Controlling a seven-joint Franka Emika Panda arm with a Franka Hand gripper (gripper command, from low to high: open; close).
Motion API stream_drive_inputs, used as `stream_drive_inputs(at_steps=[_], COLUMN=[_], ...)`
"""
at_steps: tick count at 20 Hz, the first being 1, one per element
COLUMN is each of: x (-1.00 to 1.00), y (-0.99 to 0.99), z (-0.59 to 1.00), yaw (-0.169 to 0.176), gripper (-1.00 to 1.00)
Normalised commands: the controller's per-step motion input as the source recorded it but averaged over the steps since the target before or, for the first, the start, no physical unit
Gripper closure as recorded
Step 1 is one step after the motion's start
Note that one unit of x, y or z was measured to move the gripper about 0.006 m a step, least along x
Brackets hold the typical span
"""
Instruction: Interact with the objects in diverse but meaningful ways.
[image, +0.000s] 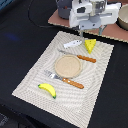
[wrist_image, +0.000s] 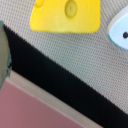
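The pincer (image: 90, 34) hangs above the far edge of the woven placemat (image: 35, 70), its fingers pointing down. It is released. Nothing is visibly held.

Directly below the pincer lies the yellow cheese wedge (image: 90, 46) on the placemat; the wrist view shows it (wrist_image: 65, 16) with round holes in its face. Just beside the wedge, toward the exterior view's left, lies the white-and-blue tool (image: 73, 44), apart from the wedge; the wrist view catches one rounded end of it (wrist_image: 120, 29).

Nearer the camera than the pincer, the round tan plate (image: 67, 65) sits mid-placemat, with the orange-handled knife (image: 80, 56) on its far side and the orange-handled fork (image: 66, 79) on its near side. The yellow banana (image: 48, 89) lies well apart from the pincer, near the placemat's front edge.

The placemat rests on a black surface (image: 20, 30). Behind the pincer stands a grey-blue pot (image: 64, 9) on a reddish-brown board (image: 107, 31).
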Motion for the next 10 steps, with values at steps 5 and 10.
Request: stream_drive_inputs(at_steps=[5, 10], x=[0.51, 0.56], y=[-0.09, -0.02], z=[-0.03, -0.01], yaw=[-0.068, -0.083], gripper=[-1.0, -1.0])
